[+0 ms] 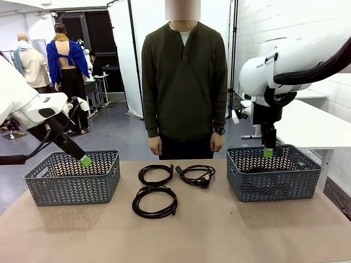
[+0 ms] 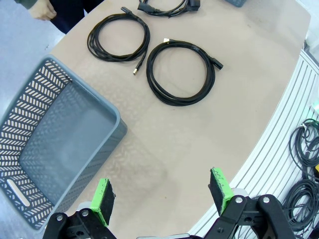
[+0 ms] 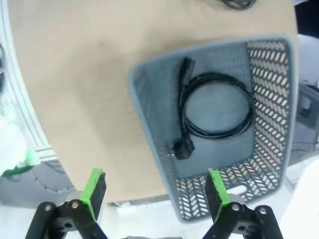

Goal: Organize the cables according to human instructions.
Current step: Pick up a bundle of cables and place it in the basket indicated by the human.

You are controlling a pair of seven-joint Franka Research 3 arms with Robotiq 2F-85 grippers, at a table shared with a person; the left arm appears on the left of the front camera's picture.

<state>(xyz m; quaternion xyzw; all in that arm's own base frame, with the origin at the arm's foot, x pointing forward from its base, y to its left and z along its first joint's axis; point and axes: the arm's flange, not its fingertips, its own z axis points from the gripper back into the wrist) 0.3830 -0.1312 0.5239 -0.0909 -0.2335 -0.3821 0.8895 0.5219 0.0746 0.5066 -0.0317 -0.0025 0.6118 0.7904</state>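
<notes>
Both grippers stand with fingers wide apart, holding nothing. Your left gripper [image 2: 160,189] hangs above the bare table [image 2: 164,134], just beside the left basket [image 2: 30,109], which shows no cable inside. Your right gripper [image 3: 154,188] hangs over the near rim of the right basket [image 3: 271,99], where one coiled cable [image 3: 217,112] lies flat on the floor. Three more cables lie on the table between the baskets: the near coil [image 1: 154,201], the far left coil [image 1: 156,175] and the far right coil [image 1: 196,175], the last with a chunky plug. The two far coils lie close together; contact cannot be confirmed. The person [image 1: 185,82] stands at the far side, hands down by the table edge, pointing at nothing.

Assessment: no cable appears to have been assigned, so you wait for a sign. Once one is named, come straight down on it, straddle all its loops at one spot away from the connectors, and close fully. Lift high enough to clear the neighbouring coils and the basket rim before you travel.
</notes>
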